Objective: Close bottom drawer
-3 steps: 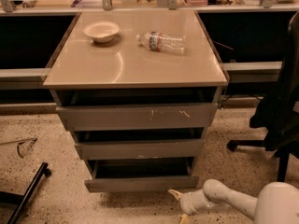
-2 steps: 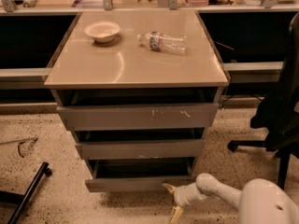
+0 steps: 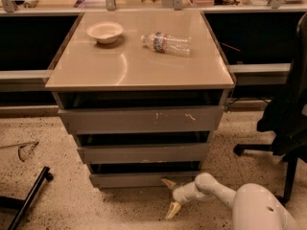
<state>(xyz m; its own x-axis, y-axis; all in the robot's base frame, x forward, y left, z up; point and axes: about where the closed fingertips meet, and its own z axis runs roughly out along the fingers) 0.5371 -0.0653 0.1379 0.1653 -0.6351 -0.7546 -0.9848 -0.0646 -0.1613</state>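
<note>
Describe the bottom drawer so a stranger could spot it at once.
Find the tan-topped cabinet holding a bowl and bottle; three grey drawers stack beneath. The bottom drawer is the lowest, by the floor, with the open gripper near its front. It is the narrowest, and lacks the pale scratches of the top drawer.

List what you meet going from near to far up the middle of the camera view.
Gripper (fingers open, low at the front) → bottom drawer → middle drawer → top drawer → bottle, lying on the cabinet top.
</note>
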